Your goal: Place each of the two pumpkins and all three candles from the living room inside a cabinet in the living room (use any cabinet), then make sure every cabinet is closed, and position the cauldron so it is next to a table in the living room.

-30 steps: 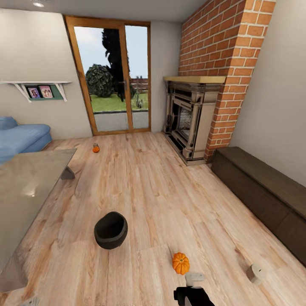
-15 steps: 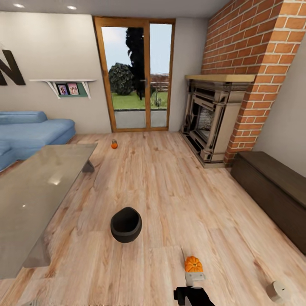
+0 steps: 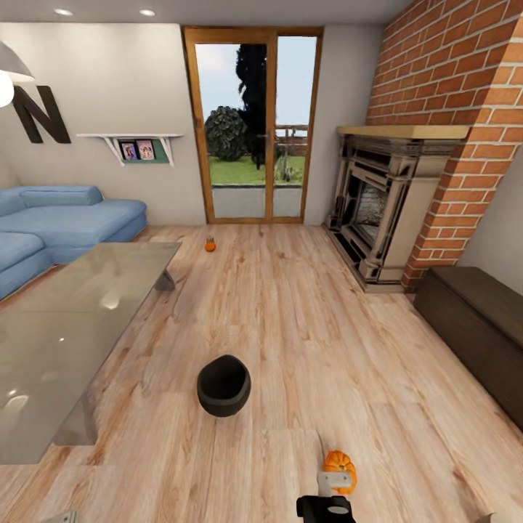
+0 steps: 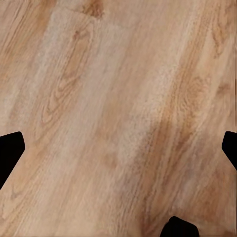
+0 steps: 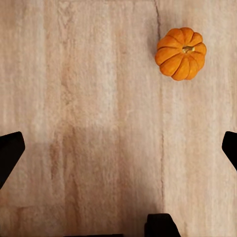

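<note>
A: Head view?
B: Cauldron [image 3: 224, 385] on the floor [image 3: 305, 327] at centre; one pumpkin [image 3: 340, 463] at 5 o'clock, just beyond the right gripper [image 3: 328, 501]; a second pumpkin [image 3: 210, 245] far off at 12. Coffee table [image 3: 65, 341] at 9, cabinet [image 3: 476, 327] at 3.
A: Left wrist view?
B: Fingers [image 4: 10, 150] wide apart over bare floor.
A: Right wrist view?
B: Fingers [image 5: 10, 148] apart, empty; pumpkin [image 5: 180, 53] ahead, untouched.

Black right end effector [image 3: 326, 506] carries nothing (black fingertips [image 5: 10, 150]).
</note>
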